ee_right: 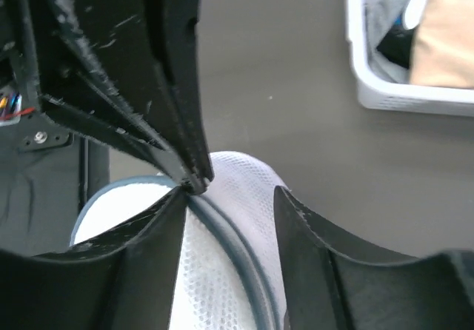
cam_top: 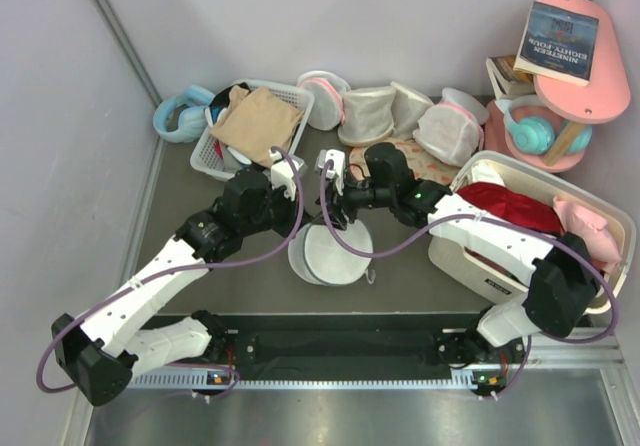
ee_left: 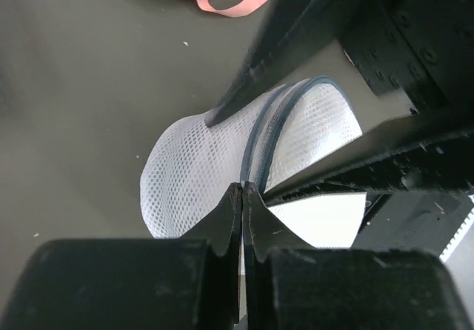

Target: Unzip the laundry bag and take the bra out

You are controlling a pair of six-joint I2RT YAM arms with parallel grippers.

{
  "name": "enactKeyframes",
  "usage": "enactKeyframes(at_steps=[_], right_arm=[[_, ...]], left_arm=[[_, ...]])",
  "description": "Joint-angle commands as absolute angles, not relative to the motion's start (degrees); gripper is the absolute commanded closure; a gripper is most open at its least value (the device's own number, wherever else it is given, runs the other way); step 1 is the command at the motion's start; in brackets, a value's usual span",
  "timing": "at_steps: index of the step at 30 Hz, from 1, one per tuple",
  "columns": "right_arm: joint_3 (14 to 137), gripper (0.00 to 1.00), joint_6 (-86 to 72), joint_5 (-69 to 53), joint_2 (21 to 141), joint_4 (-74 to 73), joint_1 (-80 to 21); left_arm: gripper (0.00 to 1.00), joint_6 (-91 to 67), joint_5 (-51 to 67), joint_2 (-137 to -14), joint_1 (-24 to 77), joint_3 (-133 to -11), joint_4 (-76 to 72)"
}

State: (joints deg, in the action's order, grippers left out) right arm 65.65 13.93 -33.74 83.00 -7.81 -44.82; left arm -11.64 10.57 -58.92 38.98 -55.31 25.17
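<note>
The laundry bag [cam_top: 330,256] hangs above the dark table [cam_top: 200,286], in the middle and toward the near side, just in front of both wrists. It is a white mesh dome, and its grey zipper rim [ee_left: 259,141] arches over the top. The mesh hides whatever is inside.

The left gripper [ee_left: 243,193] has its fingers pressed together with the tips right on the rim. I cannot tell whether any fabric is caught between them. The right gripper [ee_right: 231,195] is spread, one finger on each side of the rim and not closed on it. Its tips are just beside the left gripper's.

At the far left, a white slatted basket [cam_top: 215,156] holds a tan folded cloth [cam_top: 258,121] over something dark. Blue headphones [cam_top: 180,114] lie just left of the basket.

Along the far side sit several mesh bags with pink trim [cam_top: 450,126].

At the right, an open cream bin [cam_top: 450,256] holds a red garment [cam_top: 510,206] and a pink item [cam_top: 585,226].

In the far right corner, a pink shelf [cam_top: 600,96] carries a book [cam_top: 558,41] on top and teal headphones [cam_top: 530,126] below.
</note>
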Motion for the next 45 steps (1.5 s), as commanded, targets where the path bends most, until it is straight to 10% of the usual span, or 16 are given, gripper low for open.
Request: enactKeyframes(at_steps=[1, 10, 32, 45], right_arm=[[68.5, 0.62, 15.3, -39.9, 84.4, -10.6, -44.6], [66.8, 1.00, 12.7, -37.6, 84.5, -15.0, -44.5], [48.6, 1.00, -6.3, -11.4, 64.8, -6.3, -43.5], [50.0, 1.00, -5.8, -12.4, 63.8, -9.7, -43.6]], left_arm=[[1.00, -10.8, 10.9, -58.7, 38.7, -57.8, 23.2], [1.00, -12.4, 5.8, -57.9, 37.9, -56.9, 22.2], [1.00, -27.4, -11.9, -55.3, 31.3, -49.4, 24.8], [1.00, -20.3, 3.3, -59.3, 31.3, -49.8, 16.8]])
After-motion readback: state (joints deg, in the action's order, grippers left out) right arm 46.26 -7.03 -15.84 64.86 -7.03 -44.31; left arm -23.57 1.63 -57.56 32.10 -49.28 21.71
